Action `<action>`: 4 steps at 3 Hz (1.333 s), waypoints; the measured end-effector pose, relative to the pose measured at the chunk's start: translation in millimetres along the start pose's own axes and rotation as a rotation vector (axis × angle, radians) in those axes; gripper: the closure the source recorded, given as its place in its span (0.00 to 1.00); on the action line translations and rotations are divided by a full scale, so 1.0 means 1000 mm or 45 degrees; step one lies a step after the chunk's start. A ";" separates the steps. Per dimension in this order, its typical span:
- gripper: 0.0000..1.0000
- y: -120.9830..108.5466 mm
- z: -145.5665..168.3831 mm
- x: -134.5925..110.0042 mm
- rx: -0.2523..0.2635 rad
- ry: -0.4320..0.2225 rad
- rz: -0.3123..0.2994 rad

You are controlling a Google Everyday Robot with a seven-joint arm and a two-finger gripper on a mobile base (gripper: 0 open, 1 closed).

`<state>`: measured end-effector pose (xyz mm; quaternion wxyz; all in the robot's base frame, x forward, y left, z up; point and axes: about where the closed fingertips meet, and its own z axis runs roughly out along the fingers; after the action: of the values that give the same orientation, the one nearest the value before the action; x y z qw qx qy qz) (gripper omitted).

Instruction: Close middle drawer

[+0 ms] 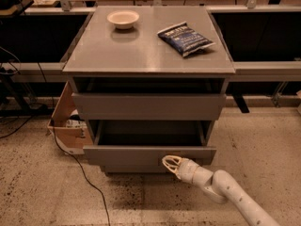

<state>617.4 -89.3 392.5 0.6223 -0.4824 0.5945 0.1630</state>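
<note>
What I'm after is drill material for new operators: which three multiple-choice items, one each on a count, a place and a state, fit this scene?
1. How many things lie on the cabinet top?
A) none
B) two
C) four

2. Where is the gripper?
A) above the cabinet top
B) out of view
C) low down, at the front of the middle drawer

3. What state is the middle drawer in?
A) pulled out
B) shut flush
C) taken out of the cabinet

Answers:
1 B, only a white bowl and a blue snack bag lie there.
2 C, the gripper sits against the right half of that grey front.
3 A, its front stands well forward and its dark inside shows behind it.
</note>
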 end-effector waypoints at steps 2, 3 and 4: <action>1.00 -0.021 0.050 -0.012 0.047 -0.100 0.022; 1.00 -0.030 0.073 -0.015 0.053 -0.142 0.015; 1.00 -0.040 0.098 -0.020 0.048 -0.196 0.011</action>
<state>700.5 -22.8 410.0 0.6745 -0.4542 0.5497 0.1911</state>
